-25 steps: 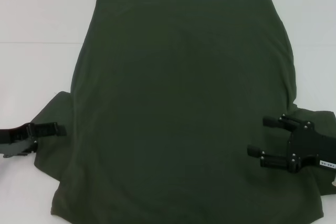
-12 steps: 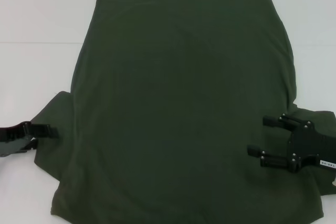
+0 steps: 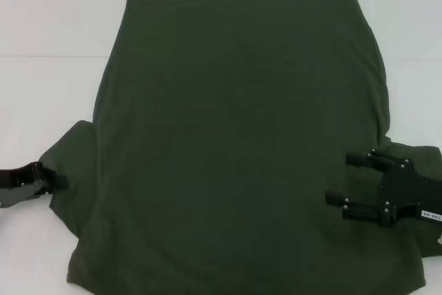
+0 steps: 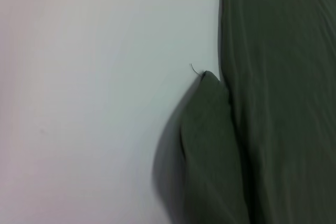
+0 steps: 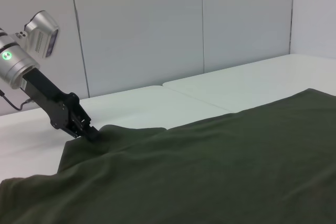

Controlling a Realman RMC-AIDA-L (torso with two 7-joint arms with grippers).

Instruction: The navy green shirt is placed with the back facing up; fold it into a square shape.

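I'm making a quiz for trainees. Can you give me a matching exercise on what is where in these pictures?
Things:
1. shirt
2. left gripper
3. right gripper
4. table

Places or states:
A. white, bare at the far left
B. at the left sleeve's edge
C. spread flat, plain side up
D. fingers apart over the shirt's right side

Pairs: 1-C, 2-B, 3-D, 4-A

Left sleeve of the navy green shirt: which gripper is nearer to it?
Left. The left gripper sits at the outer edge of the navy green shirt's left sleeve; the right gripper is over the opposite side, jaws open.
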